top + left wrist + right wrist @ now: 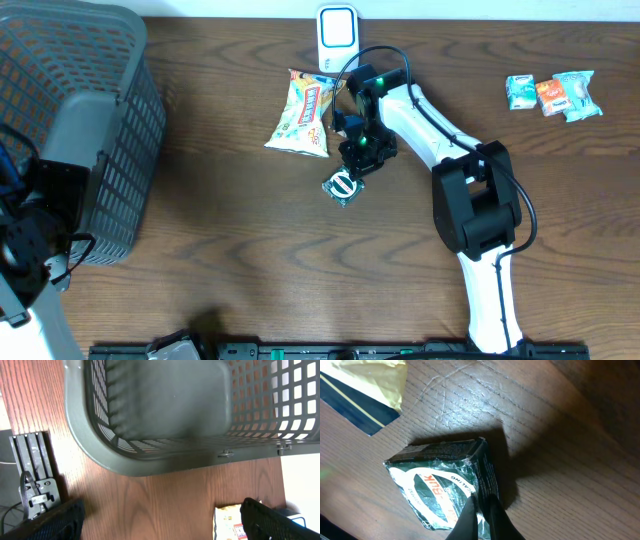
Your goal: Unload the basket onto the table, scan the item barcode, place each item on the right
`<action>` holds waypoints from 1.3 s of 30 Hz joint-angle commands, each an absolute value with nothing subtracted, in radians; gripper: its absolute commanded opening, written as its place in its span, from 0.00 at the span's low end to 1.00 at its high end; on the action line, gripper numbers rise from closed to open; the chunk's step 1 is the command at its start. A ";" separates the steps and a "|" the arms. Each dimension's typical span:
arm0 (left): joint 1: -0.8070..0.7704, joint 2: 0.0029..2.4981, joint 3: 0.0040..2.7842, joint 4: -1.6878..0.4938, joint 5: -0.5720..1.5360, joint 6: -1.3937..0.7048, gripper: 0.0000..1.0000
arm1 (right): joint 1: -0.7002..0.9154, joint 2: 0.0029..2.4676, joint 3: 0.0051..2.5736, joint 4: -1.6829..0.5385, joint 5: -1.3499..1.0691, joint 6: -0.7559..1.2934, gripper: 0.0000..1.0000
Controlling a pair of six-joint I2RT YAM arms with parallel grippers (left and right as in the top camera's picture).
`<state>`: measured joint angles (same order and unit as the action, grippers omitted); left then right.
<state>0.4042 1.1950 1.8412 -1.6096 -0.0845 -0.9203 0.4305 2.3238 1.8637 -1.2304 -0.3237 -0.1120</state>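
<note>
A small green foil packet (343,187) with white and orange lettering lies on the wooden table just below a yellow snack bag (303,112). My right gripper (481,500) is shut, the two fingers at the right edge of the green packet (437,485). In the overhead view the right gripper (358,160) points down at the packet's upper right corner. A white barcode scanner (337,30) stands at the table's far edge. My left gripper (162,522) is open with nothing between its fingers, hovering over bare wood beside the basket (165,415).
A large grey mesh basket (70,110) fills the left end of the table. Three small wrapped snacks (552,94) lie at the far right. A corner of the yellow bag (365,385) shows in the right wrist view and the yellow bag (227,520) in the left wrist view.
</note>
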 commanded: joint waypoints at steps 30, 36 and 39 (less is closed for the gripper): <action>0.409 1.195 1.848 -1.657 -0.094 -0.926 0.98 | 0.444 2.249 1.911 -1.274 -0.176 0.028 0.01; 0.409 1.195 1.848 -1.657 -0.094 -0.926 0.98 | 0.448 2.249 1.911 -1.285 -0.299 -0.031 0.01; 0.409 1.195 1.848 -1.657 -0.094 -0.926 0.98 | 0.457 2.250 1.907 -1.304 -0.289 -0.032 0.01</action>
